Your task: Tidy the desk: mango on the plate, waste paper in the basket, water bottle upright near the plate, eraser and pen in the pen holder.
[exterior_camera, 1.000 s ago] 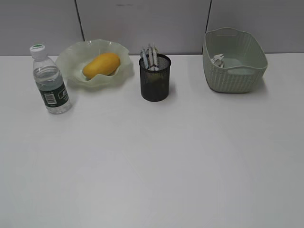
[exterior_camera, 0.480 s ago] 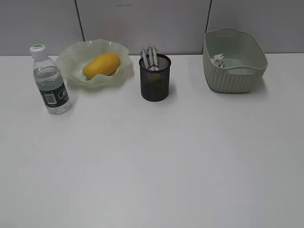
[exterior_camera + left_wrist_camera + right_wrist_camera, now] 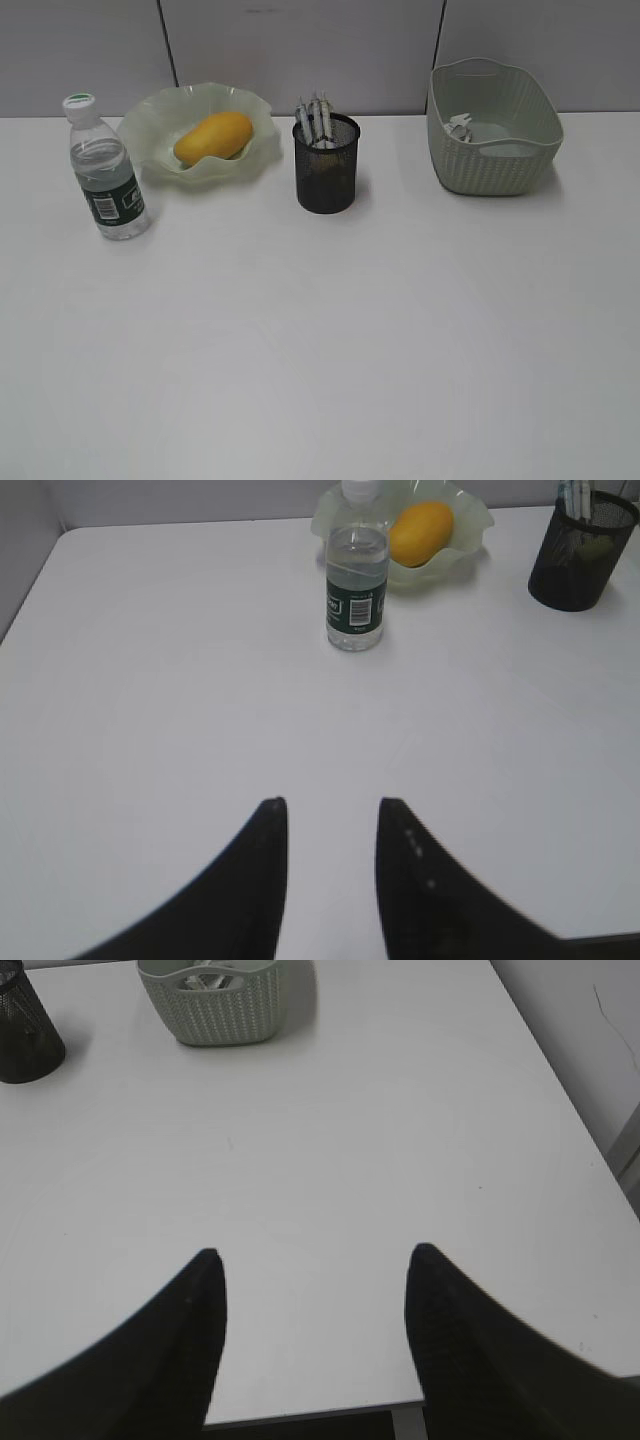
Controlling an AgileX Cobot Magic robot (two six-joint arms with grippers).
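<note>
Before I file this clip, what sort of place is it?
Probably an office desk: a white desk against grey partition panels, with a mesh pen holder holding pens.

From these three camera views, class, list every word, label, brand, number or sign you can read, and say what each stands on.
Nothing can be quoted.
Water bottle: dark green label with a white barcode patch and pale print, too small and blurred to read.
Waste paper in the basket: any print is too small to make out.
Pens in the pen holder: markings illegible.
Mango, plate, desk: no text.
</note>
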